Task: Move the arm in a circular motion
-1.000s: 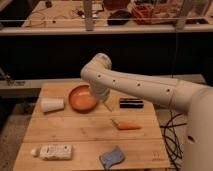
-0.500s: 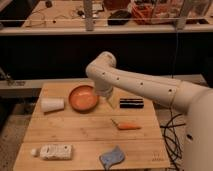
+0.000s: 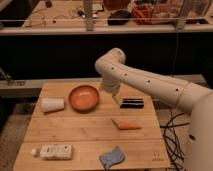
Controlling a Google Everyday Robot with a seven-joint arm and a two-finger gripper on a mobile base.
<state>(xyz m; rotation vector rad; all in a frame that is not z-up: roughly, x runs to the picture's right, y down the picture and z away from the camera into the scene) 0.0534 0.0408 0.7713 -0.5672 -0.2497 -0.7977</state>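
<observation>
A: Arm position?
B: The arm [image 3: 150, 82], thick smooth cream-white tubes with bulbous joints and small dark dots, reaches in from the right over the back of the wooden table [image 3: 90, 132]. Elbow joint sits highest, above the table's far edge.
A: Gripper?
B: The gripper [image 3: 110, 90] hangs down from that joint, just right of the orange bowl [image 3: 84, 97]. Can't tell how wide it is or if it holds anything; it's just a pale blob there.
A: Table stuff, quick.
B: Bowl is round, shallow, glossy orange. White cup [image 3: 52, 104] lying on its side left of it, tapered. Black flat rectangular block [image 3: 132, 103] right of the gripper. Orange carrot [image 3: 126, 125], slim and pointed, mid-table. Blue crumpled cloth [image 3: 112, 157] at the front edge. White bottle [image 3: 52, 150] lying flat, front left.
A: Table surface?
B: Light planks, visible grain lines.
</observation>
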